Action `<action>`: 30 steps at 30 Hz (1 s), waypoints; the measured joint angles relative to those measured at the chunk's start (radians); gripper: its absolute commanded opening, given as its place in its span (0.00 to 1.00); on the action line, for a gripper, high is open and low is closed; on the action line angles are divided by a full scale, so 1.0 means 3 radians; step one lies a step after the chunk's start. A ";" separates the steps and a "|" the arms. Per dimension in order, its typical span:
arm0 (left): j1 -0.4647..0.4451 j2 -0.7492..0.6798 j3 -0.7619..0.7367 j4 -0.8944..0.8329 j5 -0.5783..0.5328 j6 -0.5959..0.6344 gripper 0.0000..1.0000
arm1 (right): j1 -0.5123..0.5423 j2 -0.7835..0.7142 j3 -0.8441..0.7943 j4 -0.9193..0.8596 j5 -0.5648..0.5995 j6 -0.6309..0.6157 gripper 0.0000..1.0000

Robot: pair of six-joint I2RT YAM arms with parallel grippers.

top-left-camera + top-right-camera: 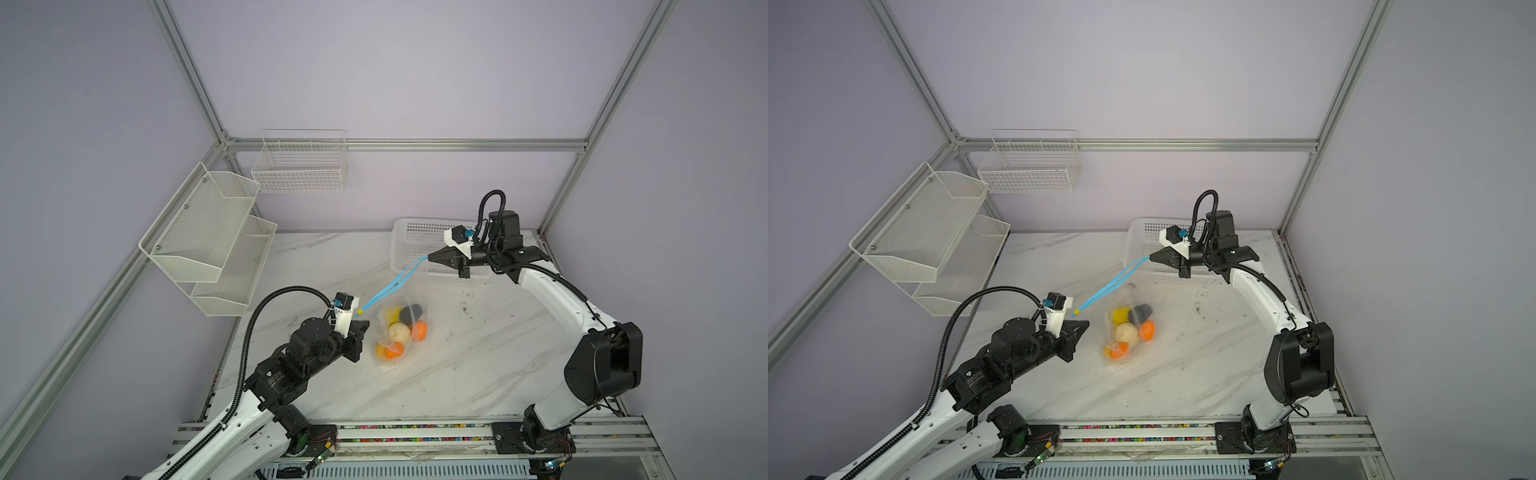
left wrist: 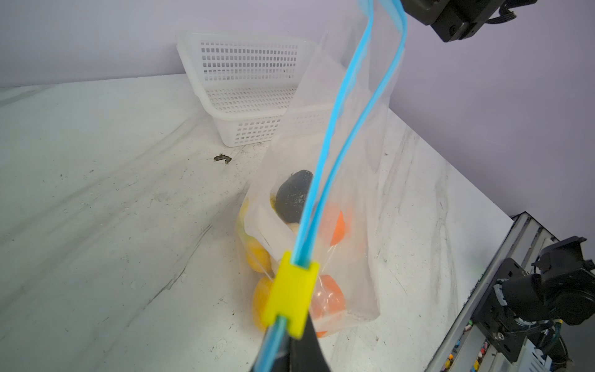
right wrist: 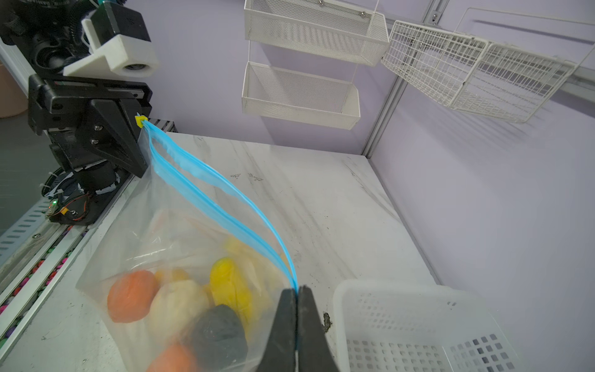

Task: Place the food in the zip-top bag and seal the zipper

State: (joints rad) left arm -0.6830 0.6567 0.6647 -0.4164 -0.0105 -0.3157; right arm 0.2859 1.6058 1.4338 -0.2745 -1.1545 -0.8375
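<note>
We're seeing the left pincer (image 2: 286, 351) clamping shut on the zipper (image 3: 190, 167) end, right behind the yellow slider (image 2: 291, 296). The right pincer (image 3: 297, 309) is pinching shut on the zipper's far end. The strip's two halves are gaping mid-span. The zip-top bag (image 1: 415, 295) is hanging under it, its bottom resting on the surface (image 1: 478, 374) mid-scene, with the food (image 1: 399, 331) sitting inside. The white basket (image 1: 415, 232) is sitting at 1 o'clock of the bag.

Left gripper (image 1: 365, 325) pinched closed, low; right gripper (image 1: 430, 257) pinched closed, higher; 2 arms extended inward.
</note>
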 measured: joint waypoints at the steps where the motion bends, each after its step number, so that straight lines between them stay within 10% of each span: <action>1: 0.0000 0.0011 0.0020 -0.0010 -0.0013 0.0020 0.00 | 0.0000 -0.0020 0.0000 -0.0003 0.0028 0.0006 0.00; 14: 0.0000 0.0365 0.0392 0.0207 0.0004 0.0332 0.00 | 0.0000 -0.0594 -0.0317 0.0122 0.0256 0.0343 0.01; 30: 0.0000 0.0506 0.0392 0.0533 0.0148 0.0459 0.00 | 0.0051 -0.0762 -0.0460 0.0146 0.0328 0.0313 0.53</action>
State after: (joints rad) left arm -0.6830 0.8085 0.7822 -0.2565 0.0338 -0.1780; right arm 0.3012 1.3773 1.2957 -0.2306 -1.0561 -0.7437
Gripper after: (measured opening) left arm 0.047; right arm 0.515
